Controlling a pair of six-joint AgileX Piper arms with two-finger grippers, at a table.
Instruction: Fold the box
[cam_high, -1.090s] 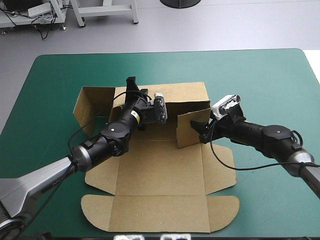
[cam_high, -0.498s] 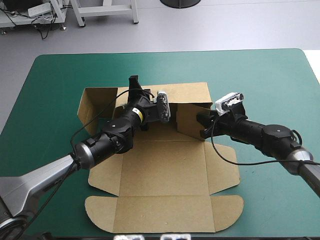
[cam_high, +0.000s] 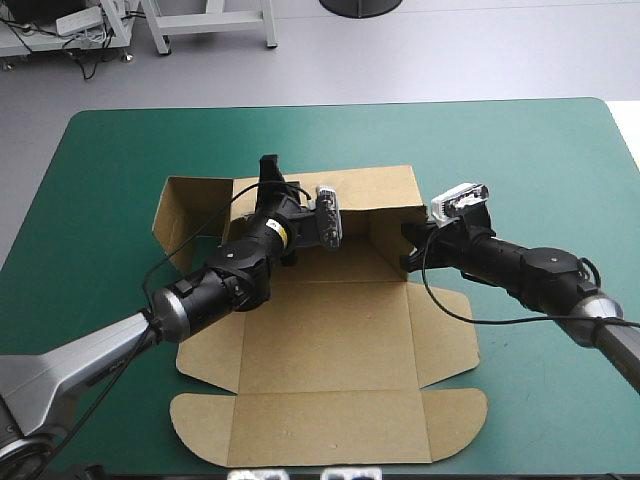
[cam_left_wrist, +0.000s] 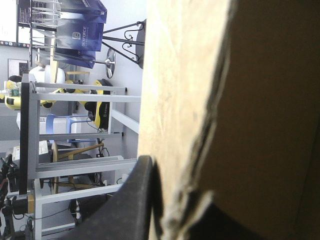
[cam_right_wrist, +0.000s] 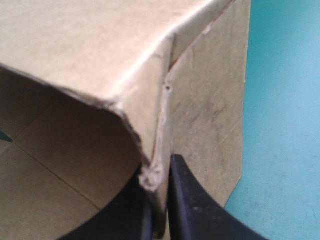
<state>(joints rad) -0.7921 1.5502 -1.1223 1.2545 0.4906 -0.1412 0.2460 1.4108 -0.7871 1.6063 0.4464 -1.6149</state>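
Gripping the box (cam_high: 330, 340) | left gripper (cam_high: 268, 172) clamped on rear wall (upright) | right gripper (cam_right_wrist: 159, 172) pinching raised flap corner

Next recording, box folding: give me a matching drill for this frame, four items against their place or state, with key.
1. left gripper
2. right gripper
3. rounded lid flap
4. far-left flap

a. lies flat at the table's near edge
b. shut on the box's far wall
c. stands raised, ungripped
d. shut on the raised right flap

Pairs: 1-b; 2-d; 3-a; 4-c
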